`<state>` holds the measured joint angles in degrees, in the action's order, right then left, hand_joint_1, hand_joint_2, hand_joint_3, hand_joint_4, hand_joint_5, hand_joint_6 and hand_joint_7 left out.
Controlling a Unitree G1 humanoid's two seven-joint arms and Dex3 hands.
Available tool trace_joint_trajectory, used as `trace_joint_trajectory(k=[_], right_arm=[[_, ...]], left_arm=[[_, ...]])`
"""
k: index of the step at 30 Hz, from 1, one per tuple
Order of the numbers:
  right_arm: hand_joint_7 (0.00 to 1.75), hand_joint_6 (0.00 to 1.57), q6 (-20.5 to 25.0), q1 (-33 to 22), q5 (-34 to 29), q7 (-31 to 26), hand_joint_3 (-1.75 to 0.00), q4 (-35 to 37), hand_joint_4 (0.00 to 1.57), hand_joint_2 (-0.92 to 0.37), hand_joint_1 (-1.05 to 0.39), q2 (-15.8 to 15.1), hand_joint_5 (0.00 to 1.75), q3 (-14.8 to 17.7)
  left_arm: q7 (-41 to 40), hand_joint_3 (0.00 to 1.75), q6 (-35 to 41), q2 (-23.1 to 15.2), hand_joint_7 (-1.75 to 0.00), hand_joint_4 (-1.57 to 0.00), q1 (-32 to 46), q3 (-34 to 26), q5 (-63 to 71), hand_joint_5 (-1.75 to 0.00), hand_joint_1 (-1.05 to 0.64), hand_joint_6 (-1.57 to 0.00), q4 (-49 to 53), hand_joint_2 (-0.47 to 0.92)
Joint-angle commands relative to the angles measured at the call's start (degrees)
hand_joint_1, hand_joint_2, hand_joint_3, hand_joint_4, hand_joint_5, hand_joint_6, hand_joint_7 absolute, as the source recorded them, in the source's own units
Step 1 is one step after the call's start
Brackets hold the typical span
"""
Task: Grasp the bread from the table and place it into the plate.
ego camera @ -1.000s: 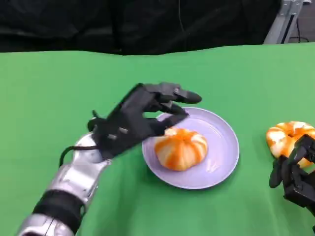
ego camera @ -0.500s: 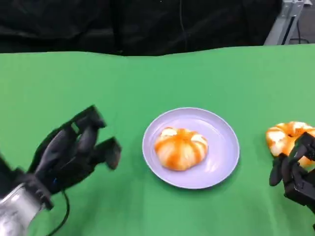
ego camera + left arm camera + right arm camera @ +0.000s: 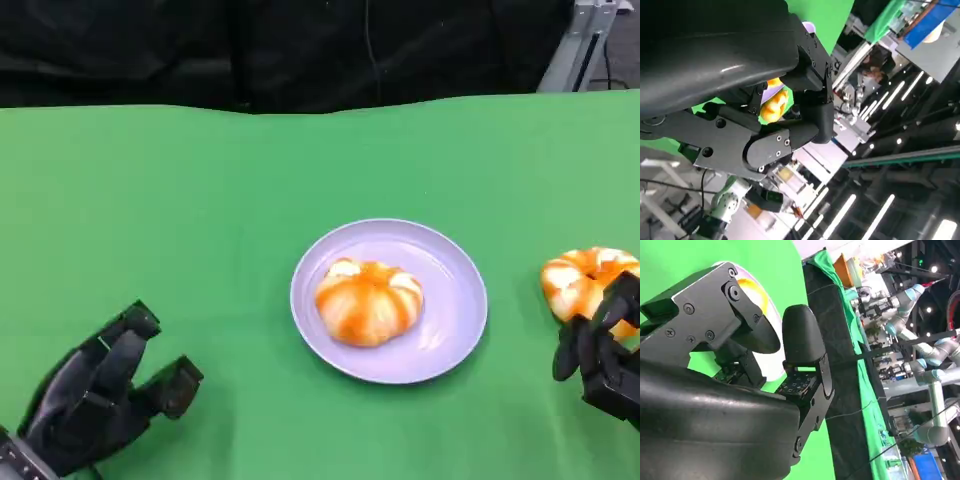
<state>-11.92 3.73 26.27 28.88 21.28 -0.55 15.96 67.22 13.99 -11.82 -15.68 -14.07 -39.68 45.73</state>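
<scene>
An orange-and-white striped bread (image 3: 368,300) lies in the middle of the lavender plate (image 3: 455,315) at the table's centre. My left hand (image 3: 100,400) is above the table at the front left, well away from the plate, fingers apart and holding nothing. A second striped bread (image 3: 583,283) lies at the right edge, with my right hand (image 3: 605,350) just in front of it, fingers apart and empty. In the left wrist view a bit of bread (image 3: 774,106) and plate (image 3: 808,26) shows past my left hand (image 3: 765,100). The right wrist view shows the plate (image 3: 767,357) behind my right hand (image 3: 755,360).
The green table (image 3: 200,200) stretches bare behind and left of the plate. A black curtain (image 3: 300,50) closes the far edge, and a metal frame (image 3: 580,40) stands at the back right.
My left hand has drawn back from over the plate to the front left corner, leaving the bread on the plate. The right hand has hardly moved.
</scene>
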Motion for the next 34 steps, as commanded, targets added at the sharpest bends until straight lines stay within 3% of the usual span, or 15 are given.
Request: trace_joint_trajectory(k=[1, 8, 34], right_arm=[[1.71, 0.77, -0.29, -0.11, 0.32, -0.21, -1.44, -0.42, 0.94, -0.43, -0.04, -0.99, 1.75, 0.73], [1.71, 0.78, -0.42, -0.02, 0.42, 0.15, -1.45, -0.25, 0.94, -0.43, -0.04, -0.92, 1.75, 0.76], [1.72, 0.78, -0.3, -0.17, 0.24, -0.11, -1.46, -0.67, 0.94, -0.44, -0.05, -0.69, 1.75, 0.67]], left_arm=[[3.08, 0.12, -3.35, -1.01, -1.36, -0.72, -3.12, -1.27, 2.99, -1.75, -0.27, -0.84, 5.97, 0.92], [3.35, 0.24, -6.49, -0.49, -1.68, -0.79, -4.64, -2.34, 6.07, -1.75, -0.19, -0.75, 8.72, 0.91], [4.28, 0.3, -6.68, 0.05, -1.71, -0.79, -5.45, -4.25, 8.08, -1.75, -0.18, -0.75, 9.47, 0.89]])
